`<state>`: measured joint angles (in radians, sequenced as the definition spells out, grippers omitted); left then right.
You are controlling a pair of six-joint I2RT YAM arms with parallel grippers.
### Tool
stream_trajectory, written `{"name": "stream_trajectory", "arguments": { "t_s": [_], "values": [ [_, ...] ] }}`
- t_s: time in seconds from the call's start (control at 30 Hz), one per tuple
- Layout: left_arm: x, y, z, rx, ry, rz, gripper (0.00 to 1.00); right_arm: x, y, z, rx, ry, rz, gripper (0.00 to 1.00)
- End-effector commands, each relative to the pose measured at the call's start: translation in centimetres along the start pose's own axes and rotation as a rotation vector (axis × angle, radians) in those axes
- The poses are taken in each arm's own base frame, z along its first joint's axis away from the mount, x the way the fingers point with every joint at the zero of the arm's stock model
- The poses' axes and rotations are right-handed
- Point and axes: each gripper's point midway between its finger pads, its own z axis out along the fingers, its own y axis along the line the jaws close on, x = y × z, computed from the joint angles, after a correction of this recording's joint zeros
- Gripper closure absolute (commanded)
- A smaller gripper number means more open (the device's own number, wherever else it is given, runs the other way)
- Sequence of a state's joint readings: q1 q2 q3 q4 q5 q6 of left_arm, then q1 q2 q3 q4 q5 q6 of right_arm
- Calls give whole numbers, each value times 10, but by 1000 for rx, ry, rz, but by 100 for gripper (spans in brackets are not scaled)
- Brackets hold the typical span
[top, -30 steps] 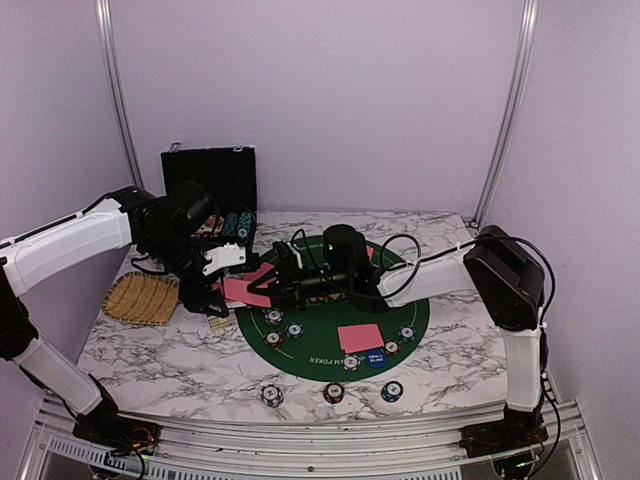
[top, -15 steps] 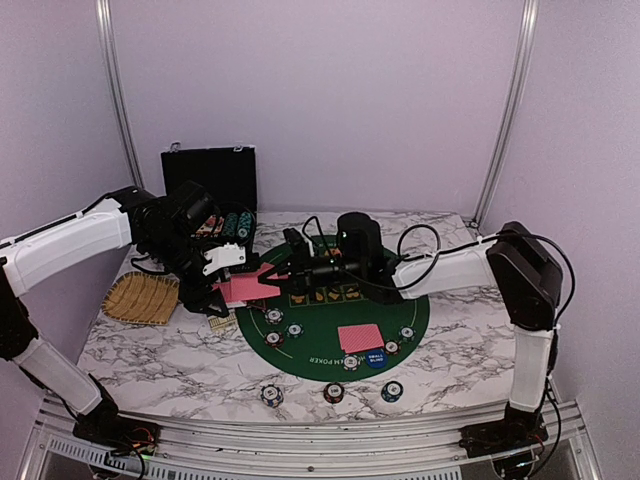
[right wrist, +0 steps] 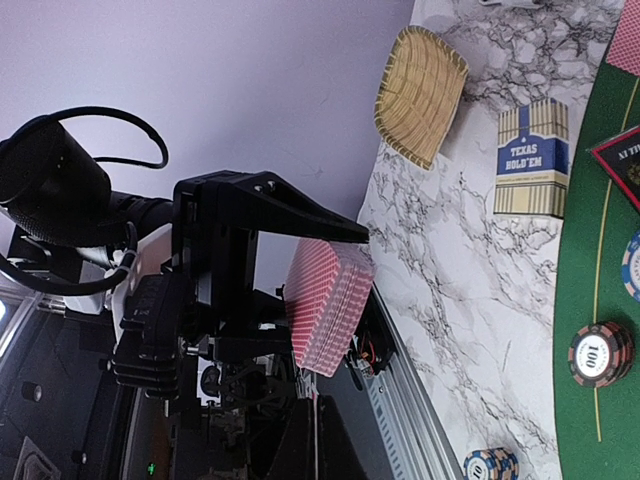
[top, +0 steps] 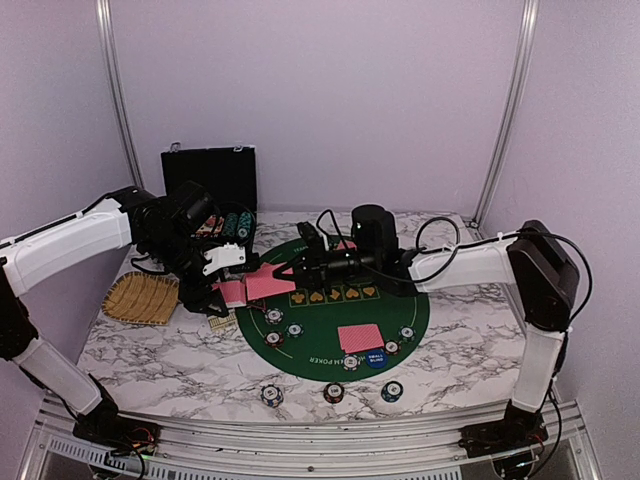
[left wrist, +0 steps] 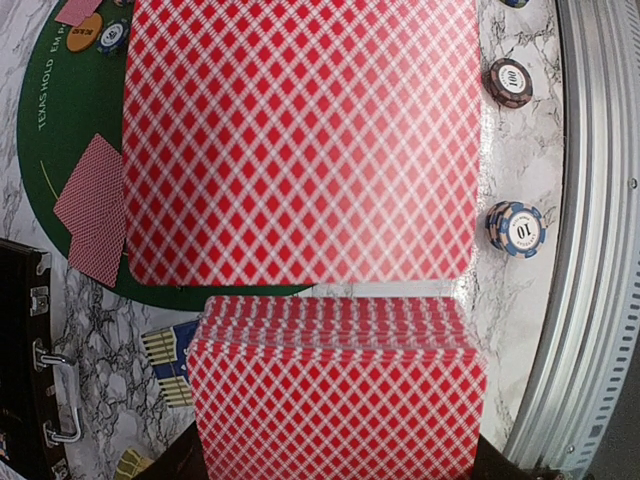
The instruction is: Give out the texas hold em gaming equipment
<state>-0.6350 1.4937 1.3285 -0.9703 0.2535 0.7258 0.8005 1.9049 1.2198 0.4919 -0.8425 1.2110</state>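
Observation:
My left gripper [top: 218,292] is shut on a deck of red-backed playing cards [left wrist: 335,390] above the table's left side; its black fingers [left wrist: 180,462] show at the deck's lower corners. A single red-backed card [top: 266,284] hangs just right of the deck, pinched at its right edge by my shut right gripper [top: 287,272]. In the left wrist view that card [left wrist: 300,140] fills the upper frame. The right wrist view faces the deck [right wrist: 328,305], with the gripper [right wrist: 317,405] shut on the card seen edge-on. Two cards [top: 360,336], the blue disc [top: 376,359] and striped chips [top: 273,316] lie on the green mat [top: 310,345].
Three chips [top: 334,392] sit near the table's front edge. A woven straw tray [top: 143,297] lies at the left and a black case [top: 210,178] stands behind it. A "Texas Hold'em" card box [right wrist: 533,157] lies beside the mat, near the red-edged triangle [right wrist: 625,160].
My right gripper closed on the deck's top card and drew it right, off the deck, as the right arm pulled back. The left arm and deck stayed put.

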Motion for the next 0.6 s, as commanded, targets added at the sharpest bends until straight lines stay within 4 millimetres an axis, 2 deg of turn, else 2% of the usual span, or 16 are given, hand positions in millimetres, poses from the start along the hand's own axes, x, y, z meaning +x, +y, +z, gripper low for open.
{"name": "stream_trajectory", "arguments": {
  "t_s": [0.0, 0.33, 0.57],
  "values": [
    [0, 0, -4, -7, -6, 11, 87, 1, 9, -10, 1, 13, -33, 100],
    [3, 0, -5, -17, 1, 10, 88, -11, -8, -32, 106, -8, -74, 100],
    [5, -1, -6, -19, 3, 8, 88, -29, -47, -47, 442, 5, -221, 100]
  ]
}}
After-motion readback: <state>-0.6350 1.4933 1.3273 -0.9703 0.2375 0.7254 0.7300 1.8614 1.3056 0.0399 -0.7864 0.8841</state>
